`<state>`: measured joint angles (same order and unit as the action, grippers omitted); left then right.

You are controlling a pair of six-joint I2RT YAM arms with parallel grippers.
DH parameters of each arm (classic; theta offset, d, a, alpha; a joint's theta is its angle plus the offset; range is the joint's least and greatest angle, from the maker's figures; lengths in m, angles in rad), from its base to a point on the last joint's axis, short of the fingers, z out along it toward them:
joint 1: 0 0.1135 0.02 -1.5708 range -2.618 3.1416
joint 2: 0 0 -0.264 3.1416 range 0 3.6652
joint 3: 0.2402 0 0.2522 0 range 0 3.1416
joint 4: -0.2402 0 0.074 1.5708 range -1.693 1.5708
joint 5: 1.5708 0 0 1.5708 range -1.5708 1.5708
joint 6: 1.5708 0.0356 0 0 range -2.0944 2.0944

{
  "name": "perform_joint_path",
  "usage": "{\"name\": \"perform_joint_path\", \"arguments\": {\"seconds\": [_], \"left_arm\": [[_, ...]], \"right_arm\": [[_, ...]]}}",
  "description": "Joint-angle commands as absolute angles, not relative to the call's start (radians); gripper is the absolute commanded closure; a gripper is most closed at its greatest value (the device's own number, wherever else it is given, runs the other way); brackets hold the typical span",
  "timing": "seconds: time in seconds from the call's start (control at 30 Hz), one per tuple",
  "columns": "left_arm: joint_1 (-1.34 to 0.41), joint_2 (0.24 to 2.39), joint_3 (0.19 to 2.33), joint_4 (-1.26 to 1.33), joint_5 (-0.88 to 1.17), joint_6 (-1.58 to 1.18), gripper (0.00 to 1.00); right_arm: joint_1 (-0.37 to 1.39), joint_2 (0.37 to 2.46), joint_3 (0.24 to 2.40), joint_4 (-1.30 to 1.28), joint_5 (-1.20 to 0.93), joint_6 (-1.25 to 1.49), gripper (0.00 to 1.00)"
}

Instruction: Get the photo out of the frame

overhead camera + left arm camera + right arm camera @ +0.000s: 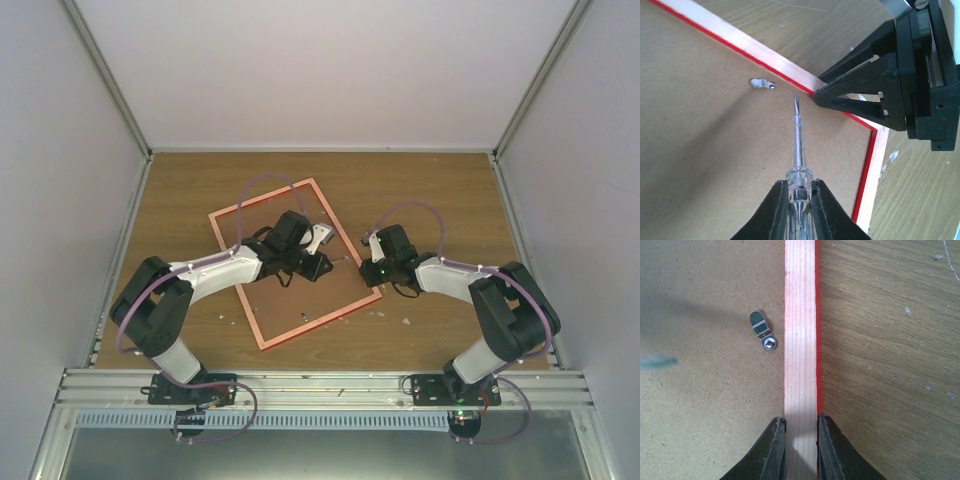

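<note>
1. The frame (320, 321) lies flat on the worktop (430, 200), just beyond the two arm bases, with its brown board (705, 405) facing up.
2. From above, the frame sits askew. Its long axis runs from far to near and leans right at the near end. One corner points at the far wall and the opposite corner points towards the left arm's base.
3. The right pincer (801, 425) is closed on the frame's right long rail, close to the near-right corner. One finger sits on the board side of the pale wood and the other on the red outer edge.
4. A small metal clip (764, 330) is screwed to the board just inside that rail, farther along it from the right pincer. The clip lies slanted and wholly on the board, with its free end turned away from the rail.
5. The left pincer (800, 192) hangs over the board and is clamped on the clear handle of a flat-blade screwdriver (798, 145).
6. The screwdriver's shaft points across the board at the same rail. Its tip is still short of the wood, in the air over the board.
7. Pale chips (406, 322) lie on the worktop just outside the frame's near rail.
</note>
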<state>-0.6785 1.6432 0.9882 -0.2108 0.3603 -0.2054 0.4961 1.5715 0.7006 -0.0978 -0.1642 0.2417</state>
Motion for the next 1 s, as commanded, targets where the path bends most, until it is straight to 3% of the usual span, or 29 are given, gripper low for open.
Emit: {"name": "perform_joint_path", "arguments": {"seconds": [0.0, 0.27, 0.5, 0.6, 0.67, 0.97], "left_arm": [[-0.65, 1.559, 0.935, -0.125, 0.32, -0.284, 1.0], [-0.606, 1.463, 0.847, -0.079, 0.266, -0.343, 1.0], [-0.572, 1.433, 0.81, -0.063, 0.255, -0.359, 1.0], [-0.564, 1.431, 0.802, -0.058, 0.255, -0.359, 1.0], [-0.555, 1.432, 0.798, -0.048, 0.264, -0.363, 1.0], [-0.494, 1.54, 0.882, -0.022, 0.304, -0.35, 1.0]], "right_arm": [[0.514, 1.566, 0.686, -0.167, -0.18, 0.256, 0.97], [0.519, 1.489, 0.627, -0.232, -0.229, 0.32, 0.95], [0.526, 1.393, 0.599, -0.295, -0.252, 0.33, 0.81], [0.526, 1.37, 0.636, -0.315, -0.211, 0.304, 0.68], [0.52, 1.381, 0.676, -0.316, -0.175, 0.282, 0.63], [0.488, 1.598, 0.894, -0.212, -0.169, 0.198, 0.63]]}}
